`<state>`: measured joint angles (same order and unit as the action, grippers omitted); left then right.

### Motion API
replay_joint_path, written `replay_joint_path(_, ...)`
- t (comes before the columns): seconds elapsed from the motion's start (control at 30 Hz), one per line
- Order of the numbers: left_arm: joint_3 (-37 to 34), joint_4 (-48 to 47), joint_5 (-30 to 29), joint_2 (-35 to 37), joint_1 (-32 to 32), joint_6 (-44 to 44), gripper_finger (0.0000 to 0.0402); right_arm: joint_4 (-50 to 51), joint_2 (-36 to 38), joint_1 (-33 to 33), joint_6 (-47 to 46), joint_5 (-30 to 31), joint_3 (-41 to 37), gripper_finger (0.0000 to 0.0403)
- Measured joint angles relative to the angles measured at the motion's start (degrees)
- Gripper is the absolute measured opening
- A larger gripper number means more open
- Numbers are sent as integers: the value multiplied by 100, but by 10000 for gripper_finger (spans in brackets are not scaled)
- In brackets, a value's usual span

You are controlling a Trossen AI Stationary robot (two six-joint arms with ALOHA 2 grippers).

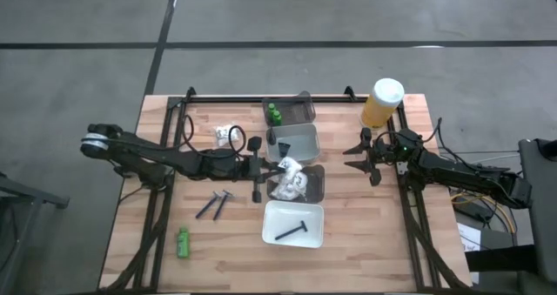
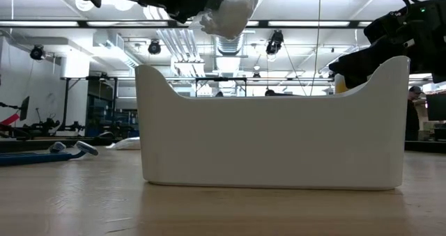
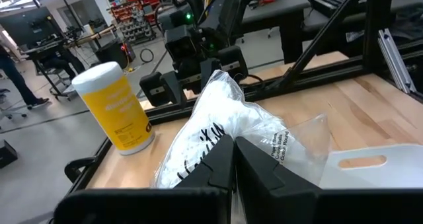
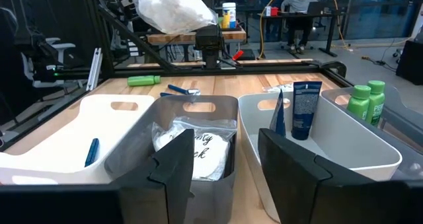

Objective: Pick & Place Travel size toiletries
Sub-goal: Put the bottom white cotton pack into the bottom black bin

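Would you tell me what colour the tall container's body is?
Yellow, with a white cap; the container shows best in the left wrist view.

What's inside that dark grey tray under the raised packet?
White crinkly packets lie in the dark grey tray, with printed writing on top. The left gripper holds another packet above. Anything under the packets is covered.

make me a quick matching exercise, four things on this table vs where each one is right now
Things:
1. white crinkly packet
2. dark razor stick
3. lone green bottle
4. yellow white-capped container

Places:
A. lying on the bare table near the left front corner
B. standing at the table's far right corner
C. held up in the left gripper above the trays
D. lying in the white tray

Pairs: 1-C, 2-D, 3-A, 4-B
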<state>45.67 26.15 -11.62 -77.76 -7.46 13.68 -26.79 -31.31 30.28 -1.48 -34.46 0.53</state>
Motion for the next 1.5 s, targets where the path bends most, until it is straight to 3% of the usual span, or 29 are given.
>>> replay_joint_path(0.73, 0, -55, 0, -2, -2, -31, 19, -1, 0, -1, 0, -1, -1, 201)
replay_joint_path(1.5, 0, -46, 0, -2, 0, -66, 19, 0, 0, 0, 0, 0, -1, 138)
